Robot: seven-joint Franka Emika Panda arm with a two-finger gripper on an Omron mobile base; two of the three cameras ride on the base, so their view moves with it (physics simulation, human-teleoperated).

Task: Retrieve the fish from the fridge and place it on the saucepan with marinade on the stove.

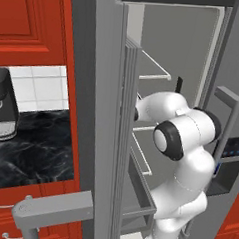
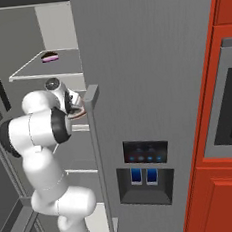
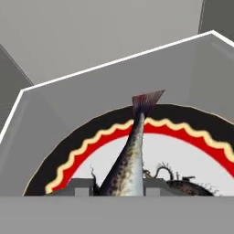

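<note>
Grey fridge [image 1: 100, 90] walls and white-edged shelves surround your work area, with red cabinets on either side and the arm reaching in through the open left door. In the hand view, your gripper [image 3: 119, 185] has its 2 fingers drawn in against the fish [image 3: 130, 160], so it looks gripped, though the contact itself sits at the bottom edge of that view and you should treat the hold as unproven.

The fish lies on a plate [image 3: 201, 123], which rests on a shelf [image 3: 91, 87] just inside the shelf's white front edge. The tail points toward the back wall; the body runs toward your fingers.

To do this step well, lift straight up off the plate first, only enough to clear its rim, then draw back along the shelf without tilting. Keep the wrist away from the upper shelf, where a small dark-and-pink item [image 2: 49, 57] sits toward the back, and from the door's bar handle [image 2: 95, 140].

The fish looks slim and speckled brown-grey with a reddish fan tail. It may be slippery and could pivot in a 2-finger hold, so move slowly.
</note>
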